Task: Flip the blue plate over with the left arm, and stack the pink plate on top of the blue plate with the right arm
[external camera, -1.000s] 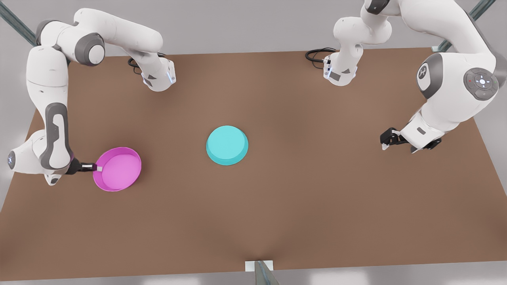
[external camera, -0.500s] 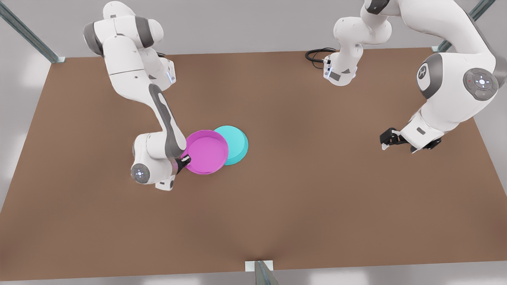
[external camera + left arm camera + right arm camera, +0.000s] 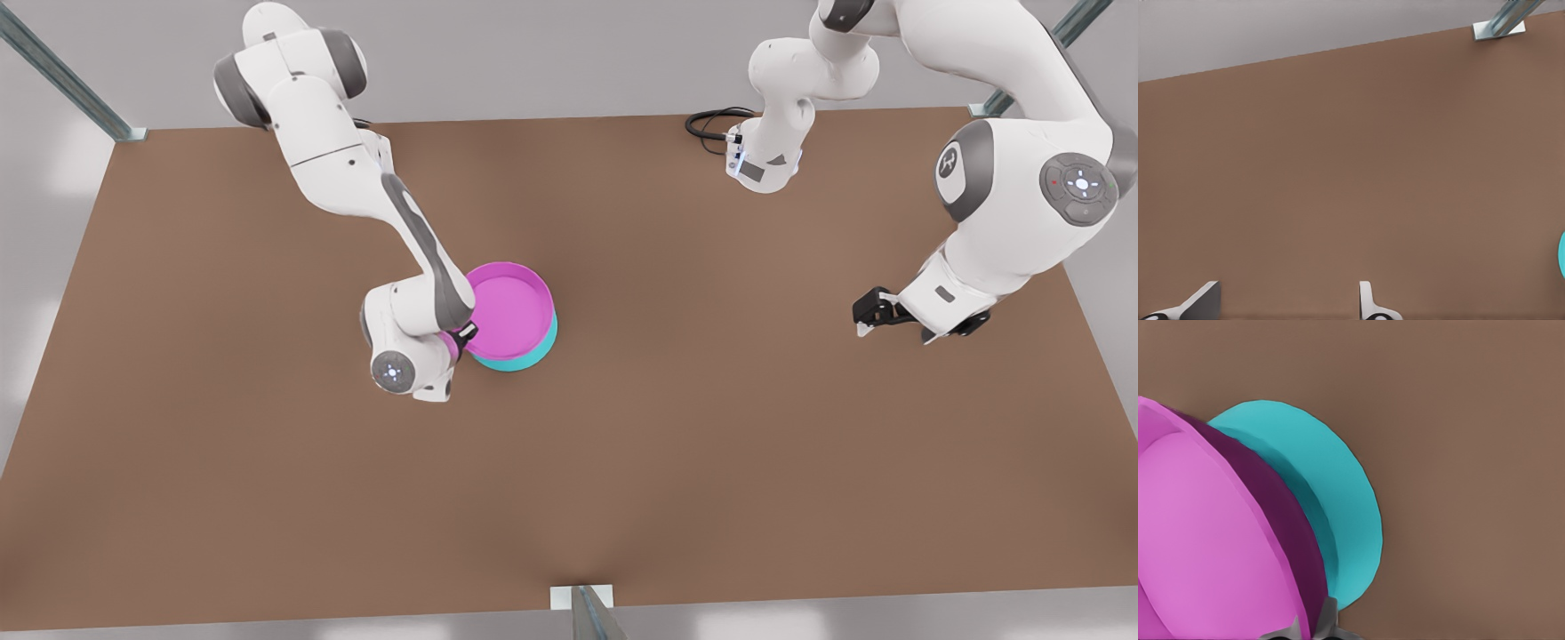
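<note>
The right gripper point(image 3: 459, 340) pinches the pink plate point(image 3: 507, 311) by its rim over the blue plate point(image 3: 533, 354) — off-centre, so releasing could let it slide. The left gripper point(image 3: 874, 313) waits well apart, fingers spread, empty.

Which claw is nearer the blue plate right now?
The right claw: it is shut on the pink plate, held just above the blue plate. The left claw waits open, far off toward the front view's right.

Pink plate point(image 3: 507, 311) is open side up, magenta rim with a lighter pink inside, sitting over the blue plate point(image 3: 533, 357) mid-table. The turquoise one is upside down, flat bottom up, just a crescent peeking out on the near and right sides.
</note>
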Robot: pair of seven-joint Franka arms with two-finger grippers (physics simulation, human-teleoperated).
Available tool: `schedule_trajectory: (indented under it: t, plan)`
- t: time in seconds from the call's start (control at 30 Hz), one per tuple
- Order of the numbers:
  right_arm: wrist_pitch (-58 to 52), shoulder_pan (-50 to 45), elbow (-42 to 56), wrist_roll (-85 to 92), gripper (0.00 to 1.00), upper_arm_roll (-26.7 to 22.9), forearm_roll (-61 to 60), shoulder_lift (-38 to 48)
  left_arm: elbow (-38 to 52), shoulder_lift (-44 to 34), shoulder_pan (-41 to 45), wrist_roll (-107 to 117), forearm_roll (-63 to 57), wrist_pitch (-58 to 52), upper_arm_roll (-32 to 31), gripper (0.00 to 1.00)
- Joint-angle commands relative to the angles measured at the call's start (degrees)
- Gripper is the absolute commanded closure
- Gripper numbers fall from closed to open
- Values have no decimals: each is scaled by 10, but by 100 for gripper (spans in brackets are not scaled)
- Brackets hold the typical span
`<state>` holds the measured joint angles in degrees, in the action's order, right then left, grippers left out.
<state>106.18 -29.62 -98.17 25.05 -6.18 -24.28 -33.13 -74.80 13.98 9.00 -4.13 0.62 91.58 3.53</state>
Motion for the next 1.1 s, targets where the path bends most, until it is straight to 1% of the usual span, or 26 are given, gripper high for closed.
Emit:
schedule_trajectory:
  t: [0.0,0.03,0.07,0.1,0.13,0.17,0.2,0.23,0.3,0.33,0.37,0.4,0.43,0.47,0.5,0.53,0.57,0.67,0.77,0.83,0.87,0.97,1.07]
  plan:
    - [1,0,0,-1,79,-1,3,-1,0,0,1,0,0,0,1,0]
    - [1,0,1,-1,79,0,3,-4,0,0,1,0,0,0,1,0]
    - [2,1,1,-1,67,-1,3,-7,0,0,0,0,0,0,1,0]
    - [3,1,2,-1,60,0,3,-9,0,0,0,0,0,0,1,0]
    - [5,1,2,-1,49,0,3,-11,1,0,1,0,0,0,1,0]
    - [5,1,2,-1,33,0,3,-11,0,0,1,0,0,-1,1,0]
    - [5,1,2,-1,22,0,3,-12,0,0,0,0,0,0,1,0]
    - [6,1,3,-1,13,0,2,-12,0,0,1,0,0,0,1,0]
    - [12,1,3,-1,2,0,2,-15,0,1,0,0,0,0,1,0]
    - [11,1,4,-1,0,0,2,-11,0,2,0,0,0,0,1,0]
    - [-2,6,13,-13,0,0,4,12,0,3,0,0,1,0,1,0]
    - [-56,15,22,-76,0,-1,7,58,0,3,1,2,2,0,0,0]
    - [-142,46,57,-169,0,-2,13,114,2,3,1,4,1,0,0,0]
    - [-234,104,132,-256,0,-4,26,141,1,2,1,4,1,0,0,0]
    - [-291,163,216,-315,0,-1,83,150,1,2,1,4,1,-2,0,0]
    - [-288,205,238,-315,0,19,157,184,1,-1,0,4,1,-7,1,0]
    - [-282,260,234,-318,0,88,246,228,1,-2,1,4,2,-10,0,0]
    - [-259,271,237,-318,0,88,250,238,1,-4,0,4,3,-11,0,0]
    - [-257,276,273,-313,0,78,251,214,1,-4,1,4,3,-11,0,0]
    - [-253,285,268,-320,0,76,256,214,0,-4,1,4,3,-11,0,0]
    - [-251,304,274,-312,0,74,254,207,0,-4,0,5,3,-11,0,0]
    - [-251,308,278,-312,0,60,264,206,1,-4,1,4,3,-11,0,0]
    - [-251,301,280,-309,0,62,282,207,0,-4,1,4,3,-11,0,0]
